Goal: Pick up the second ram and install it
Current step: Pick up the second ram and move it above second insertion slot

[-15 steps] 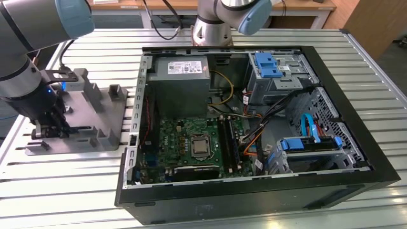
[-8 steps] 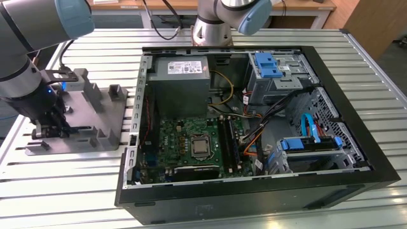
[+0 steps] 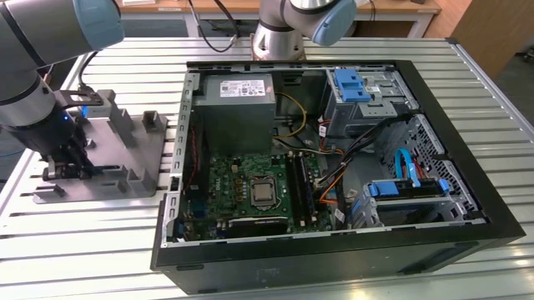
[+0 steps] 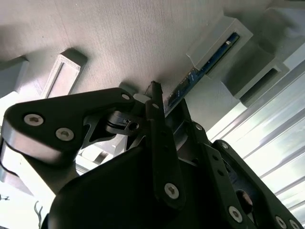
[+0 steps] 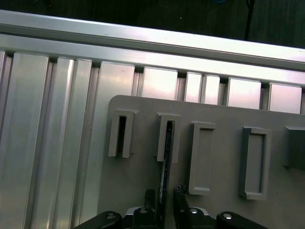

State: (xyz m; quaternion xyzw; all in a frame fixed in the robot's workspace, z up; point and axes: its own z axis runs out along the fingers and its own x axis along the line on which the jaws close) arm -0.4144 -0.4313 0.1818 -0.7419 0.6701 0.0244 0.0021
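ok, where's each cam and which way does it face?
Exterior view: high, off-arm, looking down on the open PC case and gray fixture plate; arm at the exterior view's left.
First wrist view: at the wrist, looking down past the tool onto the second ram in its holder block.
Second wrist view: at the wrist, close in, looking along the tool to the second ram.
Shared: both wrist views show tool, second ram and fixture plate.

Exterior view: high and set back, angled down on the slatted table (image 3: 84, 250) — open computer case (image 3: 334, 265) central, holder plate (image 3: 154, 156) at the exterior view's left.
First wrist view: close above the holder plate (image 5: 224, 157), facing down.
Second wrist view: closer still, slanting across the holder plate (image 4: 119, 43).
Shared: the holder plate in all three — the second ram (image 5: 165, 167) (image 4: 205, 67) in both wrist views.
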